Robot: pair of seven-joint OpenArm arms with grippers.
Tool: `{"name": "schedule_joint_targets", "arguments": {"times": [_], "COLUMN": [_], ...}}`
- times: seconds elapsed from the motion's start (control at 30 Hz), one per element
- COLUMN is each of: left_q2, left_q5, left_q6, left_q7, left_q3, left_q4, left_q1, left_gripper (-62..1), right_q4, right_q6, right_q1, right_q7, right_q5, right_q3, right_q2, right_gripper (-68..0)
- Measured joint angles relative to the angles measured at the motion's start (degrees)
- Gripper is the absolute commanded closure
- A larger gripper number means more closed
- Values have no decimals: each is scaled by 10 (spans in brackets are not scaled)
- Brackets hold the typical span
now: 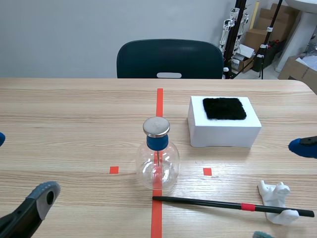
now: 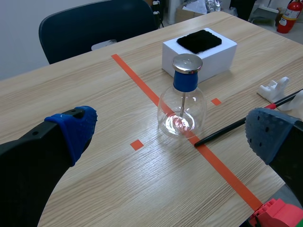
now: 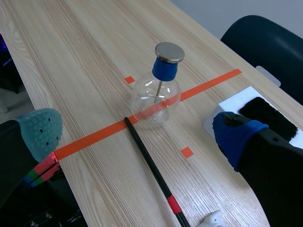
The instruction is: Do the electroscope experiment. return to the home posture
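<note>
Left and right jaws wide open, low at the worktop's (image 1: 74,109) near edge
One electroscope flask (image 1: 157,166), one black rod (image 1: 208,203), one white stand (image 1: 275,196), one white box (image 1: 224,131); free worktop at left

Ahead of the left hand (image 2: 173,131), the round clear glass flask (image 2: 182,113) is glossy and smooth, with a blue plastic collar (image 2: 185,80) and a brushed, dully shining metal cap (image 2: 187,63). The thin black rod (image 2: 222,130) looks matt. The white box (image 2: 220,59) is matt, and its black patch (image 2: 199,40) is fuzzy like fur or cloth. The pale wood-grain desk (image 2: 94,94) is smooth with a faint sheen. The hand's pads (image 2: 78,125) are soft, dotted and blue.
</note>
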Motion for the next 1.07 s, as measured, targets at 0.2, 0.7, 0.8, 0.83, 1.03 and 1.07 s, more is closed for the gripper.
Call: {"name": "schedule_joint_targets", "arguments": {"times": [0.2, 0.7, 0.8, 0.83, 1.03, 1.07], "left_q2": [0, 0, 0, 0, 0, 0], "left_q5": [0, 0, 0, 0, 0, 0], "left_q6": [0, 0, 0, 0, 0, 0], "left_q7": [0, 0, 0, 0, 6, 11], "left_q3": [0, 0, 0, 0, 0, 0], "left_q4": [0, 0, 0, 0, 0, 0], "left_q1": [0, 0, 0, 0, 0, 0], "left_gripper": [-623, -623, -623, -623, -623, -623], "right_q4": [0, 0, 0, 0, 0, 0], "right_q6": [0, 0, 0, 0, 0, 0], "right_q1": [0, 0, 0, 0, 0, 0], "right_q7": [0, 0, 0, 0, 0, 0], "right_q5": [0, 0, 0, 0, 0, 0], "right_q3": [0, 0, 0, 0, 0, 0], "right_q2": [0, 0, 0, 0, 0, 0], "right_gripper": [-679, -679, -679, -679, -679, -679]}}
